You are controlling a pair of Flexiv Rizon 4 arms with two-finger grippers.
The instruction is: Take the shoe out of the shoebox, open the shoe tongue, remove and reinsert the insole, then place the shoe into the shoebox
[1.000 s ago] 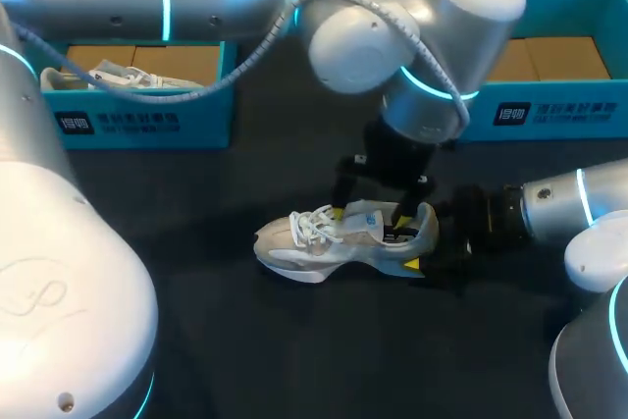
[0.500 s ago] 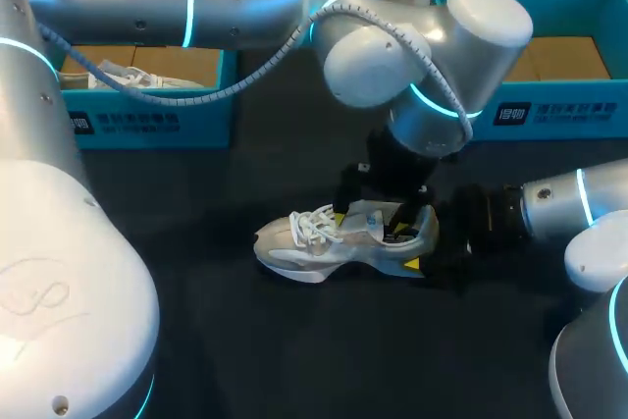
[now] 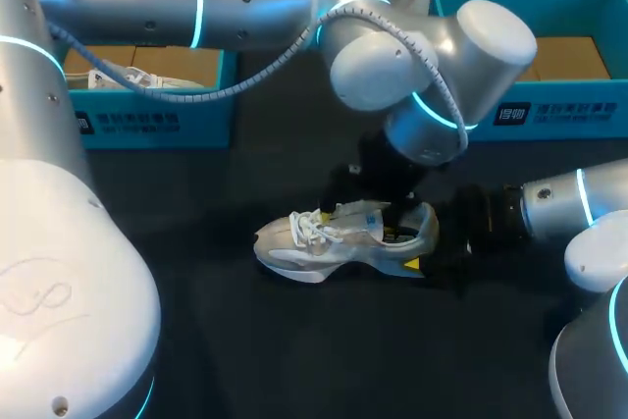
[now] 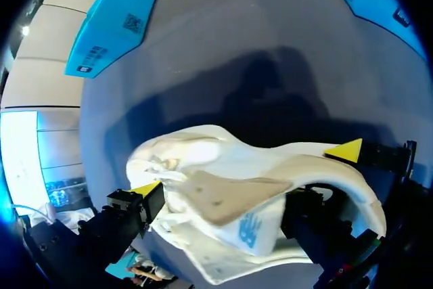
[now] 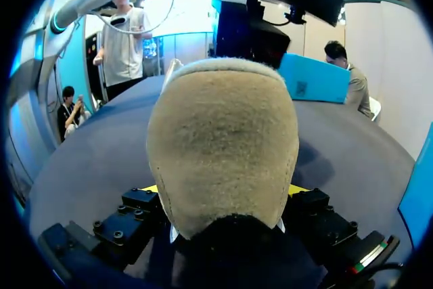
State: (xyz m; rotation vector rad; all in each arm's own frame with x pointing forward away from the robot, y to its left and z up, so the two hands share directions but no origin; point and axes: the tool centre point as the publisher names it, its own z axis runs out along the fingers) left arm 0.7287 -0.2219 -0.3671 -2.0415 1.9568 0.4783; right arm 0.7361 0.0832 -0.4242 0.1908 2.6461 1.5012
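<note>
so shoe [image 3: 334, 239] heel sits clamped in r hand [image 5: 225, 189].

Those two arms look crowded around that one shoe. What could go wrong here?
The left gripper sits low over the opening of the shoe, close to the right gripper clamped on the heel; the two might bump. Its yellow tips could also snag the loose laces or tug the shoe askew.

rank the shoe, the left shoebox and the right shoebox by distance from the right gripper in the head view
1. shoe, heel at the right gripper
2. right shoebox, back right
3. left shoebox, back left, across the table
</note>
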